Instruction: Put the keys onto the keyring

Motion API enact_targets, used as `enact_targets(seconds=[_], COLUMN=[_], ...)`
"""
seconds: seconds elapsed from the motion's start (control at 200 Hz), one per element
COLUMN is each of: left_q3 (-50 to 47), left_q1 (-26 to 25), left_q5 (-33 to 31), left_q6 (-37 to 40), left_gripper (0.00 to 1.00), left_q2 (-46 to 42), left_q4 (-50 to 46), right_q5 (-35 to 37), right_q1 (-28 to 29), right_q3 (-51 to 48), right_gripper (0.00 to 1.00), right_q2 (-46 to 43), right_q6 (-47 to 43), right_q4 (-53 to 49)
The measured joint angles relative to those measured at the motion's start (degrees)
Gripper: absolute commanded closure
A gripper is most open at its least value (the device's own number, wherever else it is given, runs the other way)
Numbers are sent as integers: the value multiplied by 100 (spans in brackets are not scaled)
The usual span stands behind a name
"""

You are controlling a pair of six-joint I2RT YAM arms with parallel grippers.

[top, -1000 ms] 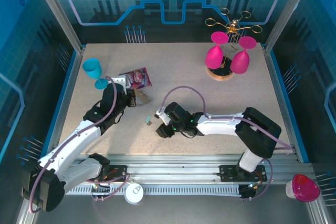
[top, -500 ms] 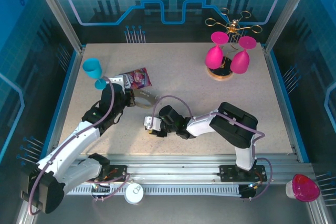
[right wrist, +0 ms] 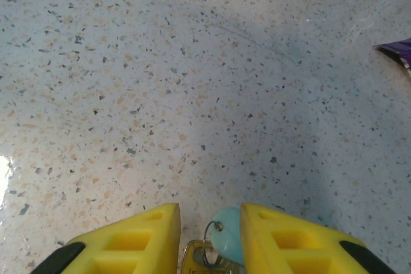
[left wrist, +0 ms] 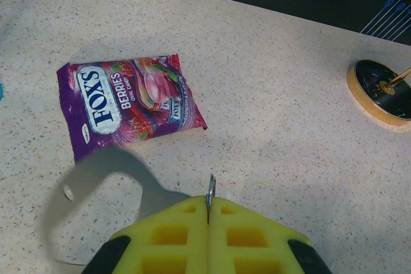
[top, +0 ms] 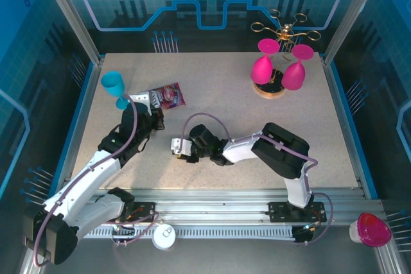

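The keys [right wrist: 226, 239], a pale teal tag and a brassy key on a small wire ring, lie on the table between the yellow fingers [right wrist: 144, 235] of my right gripper [right wrist: 209, 213]. It is open; the tag touches only the right finger. From above, that gripper [top: 178, 147] sits low at mid-table, covering the keys. My left gripper [left wrist: 209, 206] is shut on the keyring [left wrist: 210, 187], of which a thin silvery ring shows edge-on above the pads. It hovers over the table just near of the snack packet [left wrist: 128, 101]; from above it [top: 153, 118] is left of the right gripper.
A purple Fox's snack packet [top: 168, 94] lies at back left, a teal goblet [top: 115, 88] beside it. Two pink glasses [top: 277, 70] hang on a gold wire rack [top: 282, 31] at back right; its round base [left wrist: 382, 91] shows in the left wrist view.
My right gripper has slid left across the table, and the keys now sit between its fingers. The left gripper shifted slightly; the grey loop seen by it earlier is now hidden from above.
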Motion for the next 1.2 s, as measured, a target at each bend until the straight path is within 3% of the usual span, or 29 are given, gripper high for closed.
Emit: enact_targets(seconds=[0.535,0.72,0.871,1.076,1.196], left_q3=[-87,-116,-157,-170,-201], left_q1=[0,0,0,0,-9], left_q5=[7,24,61,306,675], left_q6=[11,13,24,186,402], left_gripper=[100,100,100,100,100], left_q2=[-142,-205,-221,-221,-166], left_q4=[2,2,0,74,271], right_q5=[184,214,87,-162,-177], right_q1=[-55,-76,-120,-282,-350], right_q3=[291,319,254,-520,-1104], right_gripper=[85,100,100,100,100], right_q2=[107,118,63,-807,-1652], right_q6=[278,348,459,1069,1871], right_q4=[-511,-597,-601,-817,-1178])
